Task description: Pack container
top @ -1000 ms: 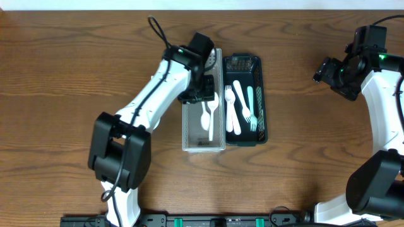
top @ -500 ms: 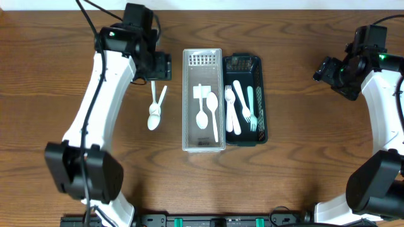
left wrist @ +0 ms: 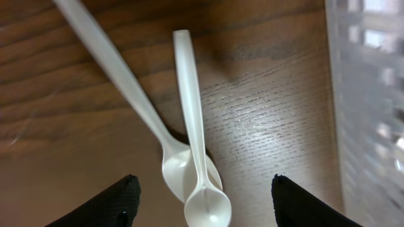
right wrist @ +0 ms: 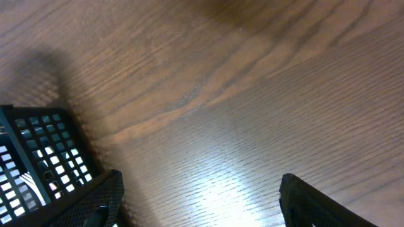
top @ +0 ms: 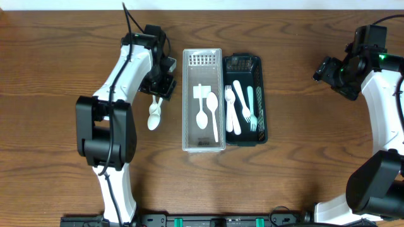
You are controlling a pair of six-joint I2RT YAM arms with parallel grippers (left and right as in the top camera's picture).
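Two white plastic spoons (top: 154, 115) lie crossed on the table left of the clear container (top: 203, 145); in the left wrist view they (left wrist: 192, 161) lie between my open fingers. My left gripper (top: 159, 88) is open just above their handles. The clear container holds white spoons (top: 203, 116). The dark container (top: 261, 135) beside it holds white forks and a pale green one (top: 242, 107). My right gripper (top: 328, 70) is open and empty at the far right, over bare table.
The two containers stand side by side at the table's middle. The dark container's mesh corner (right wrist: 38, 157) shows at the left of the right wrist view. Bare wood lies around both arms.
The left arm came out of the clear container to the left, and now its gripper sits lower, right over the two spoons' handles. The right arm has not moved.
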